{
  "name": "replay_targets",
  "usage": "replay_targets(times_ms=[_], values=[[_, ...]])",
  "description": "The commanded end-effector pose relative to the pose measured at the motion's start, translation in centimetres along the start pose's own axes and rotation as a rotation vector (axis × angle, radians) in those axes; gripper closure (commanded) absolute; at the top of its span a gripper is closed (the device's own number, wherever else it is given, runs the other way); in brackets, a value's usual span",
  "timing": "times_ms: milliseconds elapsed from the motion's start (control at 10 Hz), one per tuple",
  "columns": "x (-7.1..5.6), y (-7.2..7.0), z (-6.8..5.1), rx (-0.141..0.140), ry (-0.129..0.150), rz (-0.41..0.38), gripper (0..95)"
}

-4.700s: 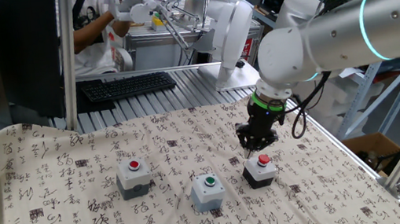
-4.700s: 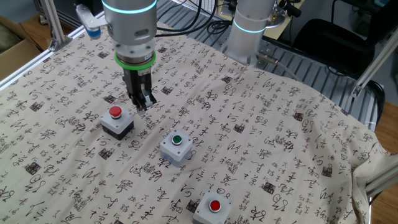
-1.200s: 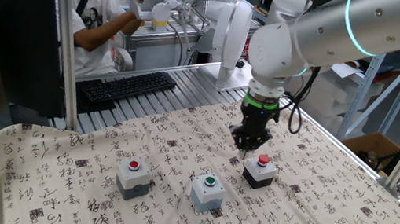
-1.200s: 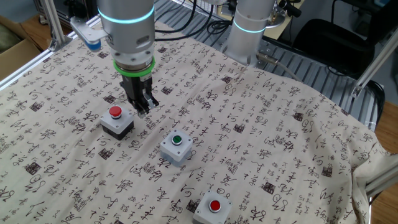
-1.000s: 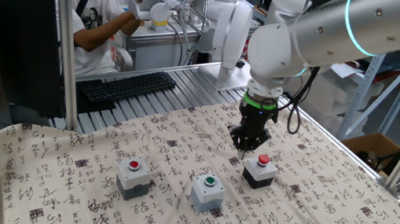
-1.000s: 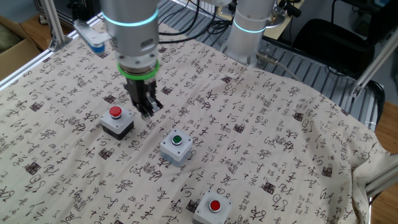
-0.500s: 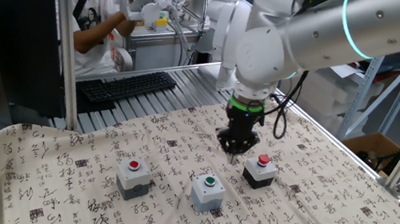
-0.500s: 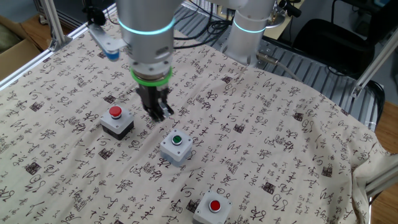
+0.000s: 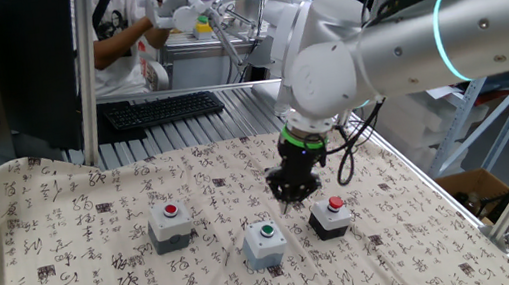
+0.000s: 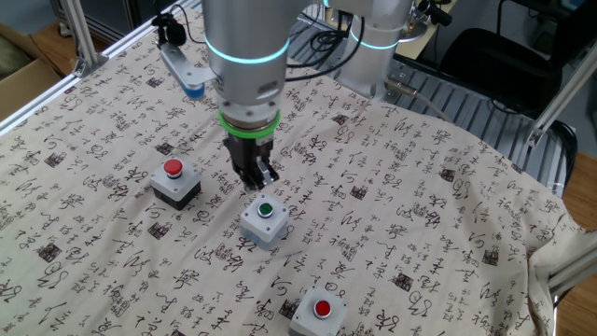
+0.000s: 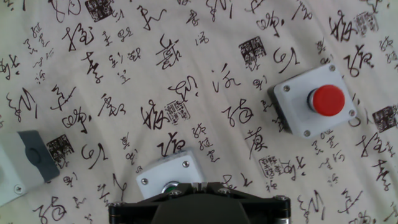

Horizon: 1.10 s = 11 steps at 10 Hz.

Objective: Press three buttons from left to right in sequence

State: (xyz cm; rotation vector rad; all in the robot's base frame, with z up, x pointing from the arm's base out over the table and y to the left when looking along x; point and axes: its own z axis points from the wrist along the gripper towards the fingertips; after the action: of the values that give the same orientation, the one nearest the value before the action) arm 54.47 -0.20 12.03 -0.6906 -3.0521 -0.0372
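Three buttons sit on the printed cloth. In one fixed view they are the grey box with red cap (image 9: 171, 224), the grey box with green cap (image 9: 266, 242) and the black box with red cap (image 9: 331, 215). My gripper (image 9: 293, 194) hangs well above the cloth between the green and black ones, touching neither. From the other side, the gripper (image 10: 257, 183) is right behind the green-capped box (image 10: 264, 219). The hand view shows the fingertips together, gripper (image 11: 193, 184) shut and empty, partly covering the green cap (image 11: 168, 185). The red-capped black box (image 11: 314, 102) lies to the right.
The black-based box (image 10: 174, 180) and the red-capped grey box (image 10: 320, 313) flank the green one. A second arm's base (image 10: 373, 42) stands at the table's far side. A keyboard (image 9: 162, 109) and a person (image 9: 122, 31) are beyond the table edge.
The arm has swung away from the black box with red cap and now hangs by the green-capped box. The fingers stayed shut. No button has moved.
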Motion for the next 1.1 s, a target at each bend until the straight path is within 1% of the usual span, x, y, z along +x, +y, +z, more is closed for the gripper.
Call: replay_targets(times_ms=[100, 500, 700, 1100], values=[[0.4, 0.4, 0.3, -0.001, -0.003, 0.013, 95.0], [1.1, 1.3, 0.9, -0.028, 0.003, 0.042, 95.0], [1.2, 1.5, 1.4, -0.045, 0.003, 0.052, 95.0], [1.2, 1.9, 2.1, -0.042, -0.007, 0.066, 95.0]])
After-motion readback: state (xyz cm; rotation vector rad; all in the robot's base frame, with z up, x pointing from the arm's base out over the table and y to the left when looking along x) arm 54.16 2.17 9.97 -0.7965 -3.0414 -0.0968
